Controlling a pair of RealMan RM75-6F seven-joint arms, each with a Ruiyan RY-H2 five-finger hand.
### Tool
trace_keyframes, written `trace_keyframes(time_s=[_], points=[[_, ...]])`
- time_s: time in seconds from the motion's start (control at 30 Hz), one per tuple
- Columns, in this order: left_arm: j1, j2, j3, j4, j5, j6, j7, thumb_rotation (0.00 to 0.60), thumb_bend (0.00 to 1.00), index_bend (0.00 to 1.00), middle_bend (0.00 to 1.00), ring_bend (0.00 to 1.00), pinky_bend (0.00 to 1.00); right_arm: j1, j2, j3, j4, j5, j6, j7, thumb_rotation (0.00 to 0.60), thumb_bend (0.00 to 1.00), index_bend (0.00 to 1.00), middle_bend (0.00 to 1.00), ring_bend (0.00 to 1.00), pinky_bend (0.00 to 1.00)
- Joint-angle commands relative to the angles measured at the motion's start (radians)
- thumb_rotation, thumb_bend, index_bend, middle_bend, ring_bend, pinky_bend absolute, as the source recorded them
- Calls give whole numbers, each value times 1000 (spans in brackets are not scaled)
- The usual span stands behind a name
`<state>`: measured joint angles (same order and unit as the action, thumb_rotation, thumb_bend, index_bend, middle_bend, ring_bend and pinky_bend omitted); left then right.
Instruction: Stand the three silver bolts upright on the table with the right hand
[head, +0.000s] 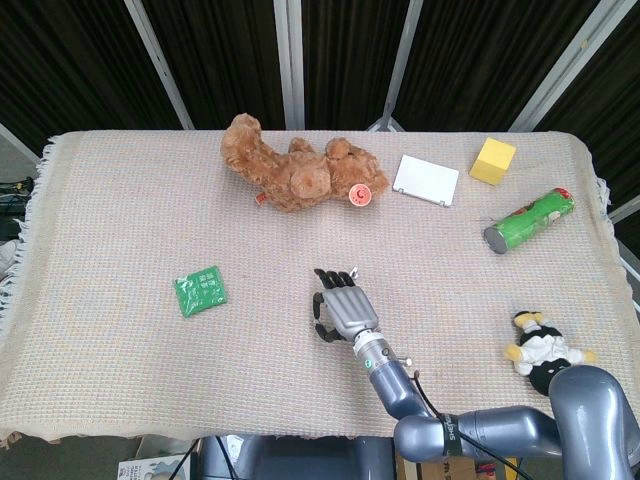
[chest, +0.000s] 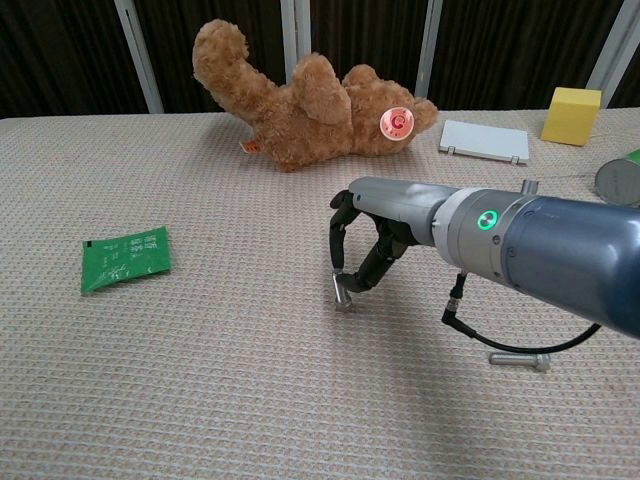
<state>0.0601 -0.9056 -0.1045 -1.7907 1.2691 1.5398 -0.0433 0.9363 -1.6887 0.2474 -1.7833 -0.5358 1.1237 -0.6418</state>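
My right hand (head: 343, 305) (chest: 368, 232) hovers low over the middle of the table, palm down. It pinches a silver bolt (chest: 342, 292) between thumb and a fingertip. The bolt's head touches the cloth and its shaft leans only a little. In the head view the hand hides this bolt. A second silver bolt (chest: 520, 360) (head: 404, 360) lies flat on the cloth near the front edge, under my forearm. A small silver piece (head: 354, 270) stands just past the fingertips, too small to identify. My left hand does not show.
A brown teddy bear (head: 295, 172) lies at the back, with a white box (head: 427, 180) and a yellow block (head: 493, 160) to its right. A green can (head: 528, 220) and a small penguin plush (head: 542, 348) lie at the right, and a green packet (head: 200, 292) at the left.
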Motion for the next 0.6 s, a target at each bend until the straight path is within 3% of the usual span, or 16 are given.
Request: trace_keyframes(time_s=[0.03, 0.6], points=[[0, 0, 0, 0, -1, 1, 0, 600, 75, 32, 32, 0, 63, 0, 1, -1, 0, -1, -1, 2, 600, 404, 557, 0, 0, 53], [-1, -1, -2, -1, -4, 0, 2, 600, 75, 32, 32, 0, 63, -4, 5, -4, 5, -13, -6, 26, 600, 404, 535, 0, 0, 53]])
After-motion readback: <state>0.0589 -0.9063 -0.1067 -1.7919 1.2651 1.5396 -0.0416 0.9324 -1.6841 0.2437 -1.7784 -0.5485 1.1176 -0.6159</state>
